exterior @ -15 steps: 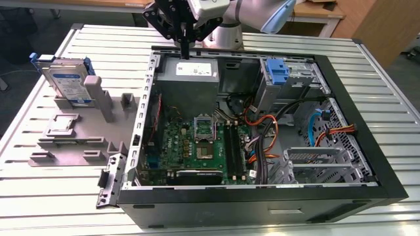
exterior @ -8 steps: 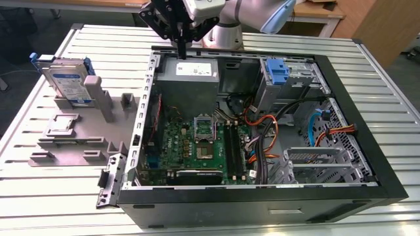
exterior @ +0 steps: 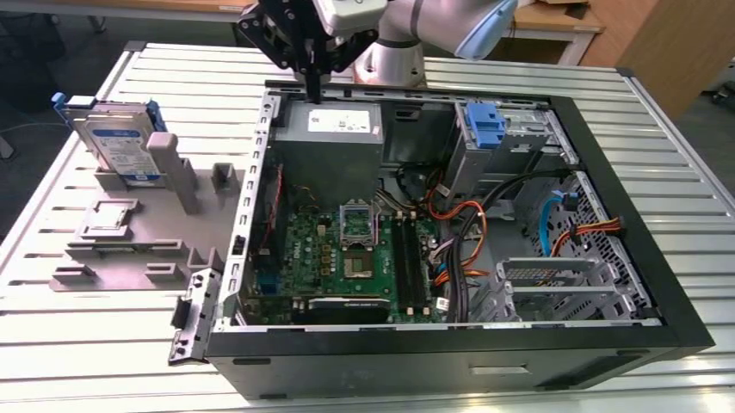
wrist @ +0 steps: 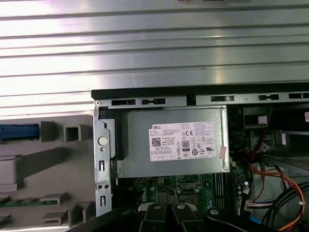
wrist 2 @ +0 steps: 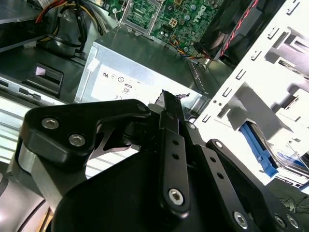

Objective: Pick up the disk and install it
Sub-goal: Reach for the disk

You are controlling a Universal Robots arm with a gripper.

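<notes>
Disk: stands on edge in a slot of the grey fixture, at the exterior view's left, outside the case; label faces outward; blue carrier frames it; judged to be held upright so that fingers can close on its two flat faces from above; untouched.
Gripper: fingers drawn together with nothing between them; hangs above the rear edge of the computer case, just over the power supply; well apart from the disk; touches nothing that can be seen.
Fixture: moulded grey stand with several slots and posts, beside the case on the slatted metal table; appears to hold parts at fixed, known spots.
Case: lies on its side with the side panel off; motherboard, cables and bays open from above, so the arm can come at them from overhead.
Drive cage: metal, in the far corner at the exterior view's right; a bare blue bracket fixed to it; judged the optical-drive bay, the disk's likely seat being the empty metal bay at the case's near right; no disk in it.
Power supply, first wrist view: directly beneath the camera; label up.
Task standing: pickup not yet made; install not begun.
</notes>
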